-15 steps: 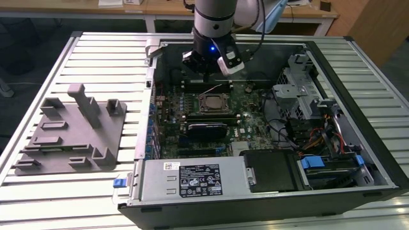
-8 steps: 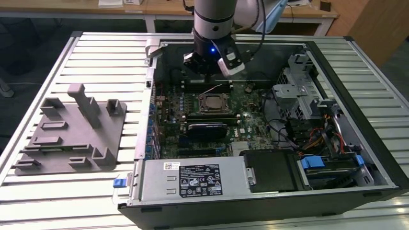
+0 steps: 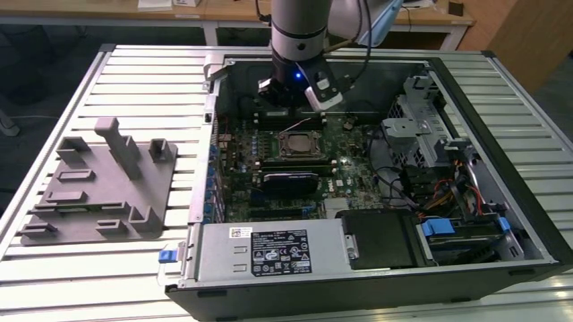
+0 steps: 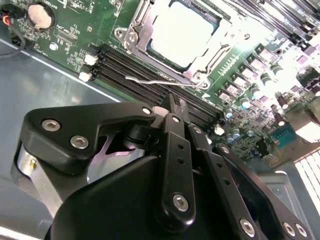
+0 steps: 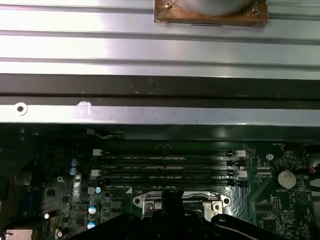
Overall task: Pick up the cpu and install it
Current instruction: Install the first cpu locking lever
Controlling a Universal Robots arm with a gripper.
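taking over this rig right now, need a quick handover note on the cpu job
Claw: looks shut with nothing in it, hanging over the memory slots beside the socket.
Cpu: lies flat in the socket on the motherboard, apart from the claw.
Done: the cpu is picked and seated in the socket.
Left: the socket's wire lever still has to be latched, so the install is not locked.

Exterior overview from above; wrist views near motherboard (image 4: 70,47)
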